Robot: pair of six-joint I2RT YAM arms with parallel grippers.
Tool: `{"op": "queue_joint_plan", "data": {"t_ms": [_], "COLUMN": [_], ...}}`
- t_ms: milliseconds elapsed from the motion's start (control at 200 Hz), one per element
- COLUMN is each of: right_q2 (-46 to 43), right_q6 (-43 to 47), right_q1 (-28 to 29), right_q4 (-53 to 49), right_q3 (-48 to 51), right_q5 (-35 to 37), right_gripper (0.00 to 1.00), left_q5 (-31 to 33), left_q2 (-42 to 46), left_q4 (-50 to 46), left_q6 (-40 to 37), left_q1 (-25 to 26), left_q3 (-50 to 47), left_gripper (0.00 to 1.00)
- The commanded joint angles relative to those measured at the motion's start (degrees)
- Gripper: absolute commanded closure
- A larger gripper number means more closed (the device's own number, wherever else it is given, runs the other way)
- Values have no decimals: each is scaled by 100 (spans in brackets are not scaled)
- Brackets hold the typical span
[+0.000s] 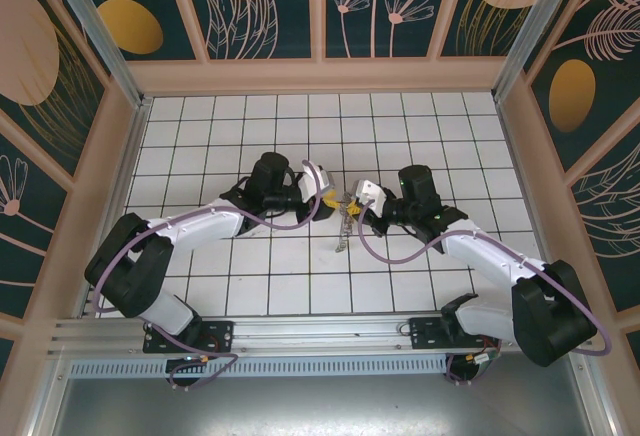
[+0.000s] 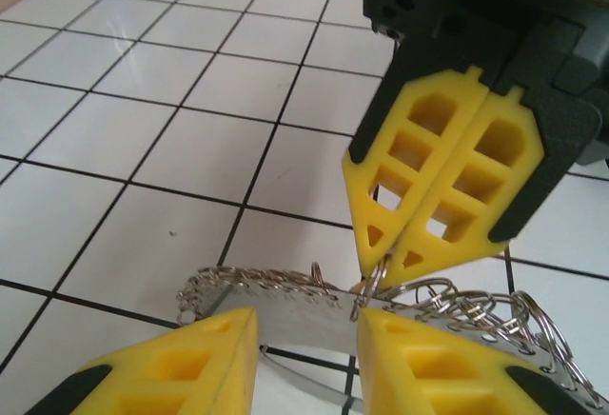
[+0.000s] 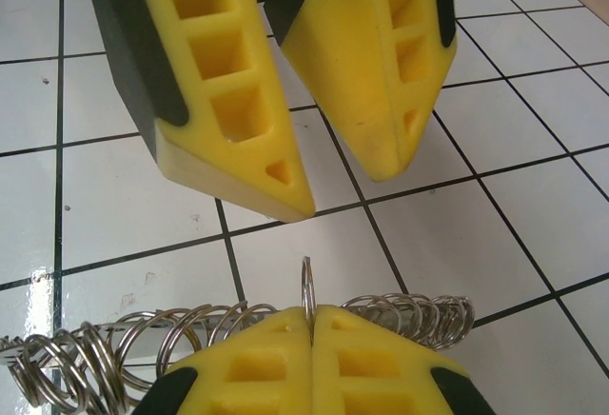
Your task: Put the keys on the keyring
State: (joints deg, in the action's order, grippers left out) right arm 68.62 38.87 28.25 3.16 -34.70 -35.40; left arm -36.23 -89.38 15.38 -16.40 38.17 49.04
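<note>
The keyring (image 3: 306, 284) is held just above the tiles (image 3: 533, 91) at mid-table, pinched by one thin loop in the clenched right gripper (image 3: 311, 325), while the left gripper (image 2: 306, 318) is poised beside it, fingers parted and empty, so threading the keys is judged undone.

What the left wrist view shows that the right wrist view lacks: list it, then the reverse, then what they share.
Left wrist: a flat silver piece between the parted fingers of the left gripper. Right wrist: bare tile through the gap between those fingertips. Both: the right gripper shut on a thin ring, the silver ring bunch, the white tiled floor.
</note>
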Motion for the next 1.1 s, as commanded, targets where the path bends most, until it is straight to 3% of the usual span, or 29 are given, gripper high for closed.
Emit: {"op": "queue_joint_plan", "data": {"t_ms": [0,531,801,1001,1096], "right_q2": [24,89,67,-19,-47], "right_q6": [154,148,62,-133,-213], "right_q1": [45,40,23,-50,-104], "right_q4": [184,179,334,635,693], "right_q3": [-45,-99,-75,74,166], "right_q5": [-98,-186,-390,-510,-495], "right_gripper": [100,100,100,100,95], "left_q5": [-197,-116,-174,-119,-113], "left_q2": [-178,-554,-615,-594,-501], "left_q4": [-509,-1202,-1163,-896,-443], "left_q6": [-412,-830,-829,-688,-472], "left_q1": [67,169,175,177,175], "left_q3": [322,899,969,877,706], "left_gripper": [69,71,83,100,100]}}
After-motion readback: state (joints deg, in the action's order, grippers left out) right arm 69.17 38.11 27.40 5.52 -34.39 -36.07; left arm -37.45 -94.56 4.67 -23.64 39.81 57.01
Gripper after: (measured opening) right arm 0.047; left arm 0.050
